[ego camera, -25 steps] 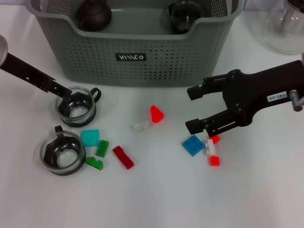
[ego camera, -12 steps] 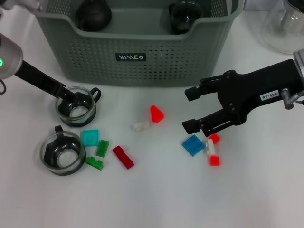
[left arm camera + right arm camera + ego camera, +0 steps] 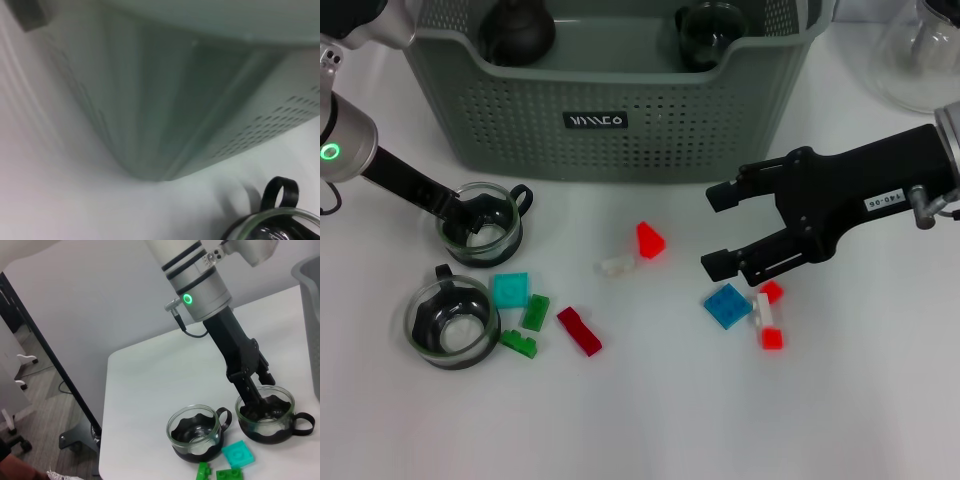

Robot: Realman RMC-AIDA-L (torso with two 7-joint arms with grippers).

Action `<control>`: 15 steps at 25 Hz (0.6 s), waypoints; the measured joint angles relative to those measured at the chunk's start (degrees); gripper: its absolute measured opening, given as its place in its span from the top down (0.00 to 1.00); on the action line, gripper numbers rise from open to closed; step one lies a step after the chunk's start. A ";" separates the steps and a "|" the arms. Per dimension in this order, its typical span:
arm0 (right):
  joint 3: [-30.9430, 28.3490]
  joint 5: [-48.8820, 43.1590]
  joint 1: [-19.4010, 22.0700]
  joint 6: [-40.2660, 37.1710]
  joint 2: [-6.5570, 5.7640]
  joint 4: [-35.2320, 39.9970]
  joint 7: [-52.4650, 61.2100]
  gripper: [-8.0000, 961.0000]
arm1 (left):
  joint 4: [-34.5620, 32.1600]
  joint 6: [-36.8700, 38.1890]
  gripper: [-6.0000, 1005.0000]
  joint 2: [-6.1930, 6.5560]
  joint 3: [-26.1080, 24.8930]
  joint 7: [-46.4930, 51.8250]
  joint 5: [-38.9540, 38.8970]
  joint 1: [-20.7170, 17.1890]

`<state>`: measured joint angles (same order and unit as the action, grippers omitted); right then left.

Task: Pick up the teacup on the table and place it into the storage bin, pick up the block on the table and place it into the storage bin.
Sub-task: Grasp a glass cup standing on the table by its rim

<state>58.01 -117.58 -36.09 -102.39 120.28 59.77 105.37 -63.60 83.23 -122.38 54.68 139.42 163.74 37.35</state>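
Two glass teacups with dark liners stand at the left, in front of the grey-green storage bin. My left gripper reaches down onto the rear teacup, open over its rim; the right wrist view shows that left gripper with a finger inside the teacup. The front teacup stands free. My right gripper hovers open, just behind a blue block and a red-and-white block. The left wrist view holds only the bin's corner and a teacup handle.
Loose blocks lie between the arms: a red wedge, a white piece, a dark red one, a teal one, two green ones. In the bin sit a dark teapot and a cup. A glass vessel stands back right.
The left arm's wrist has come further into view at the left while its fingers stay at the rear teacup. The right gripper has edged slightly left. Teacups and blocks have not shifted.
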 joint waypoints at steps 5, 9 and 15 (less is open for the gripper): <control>0.00 0.07 -0.11 -0.01 0.03 -0.01 0.01 0.02 | 0.49 -0.67 0.22 0.04 0.16 0.02 0.00 -0.01; 0.00 0.28 -0.12 -0.03 0.04 -0.01 0.01 0.02 | 0.97 -1.35 0.30 0.05 0.71 0.04 -0.01 -0.07; 0.00 0.62 -0.37 -0.09 0.05 -0.01 0.01 0.02 | 3.58 -4.02 0.52 0.51 4.00 1.90 0.03 -0.09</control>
<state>58.01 -116.96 -36.46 -102.48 120.32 59.76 105.39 -60.02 79.21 -121.87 58.69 141.32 163.78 37.26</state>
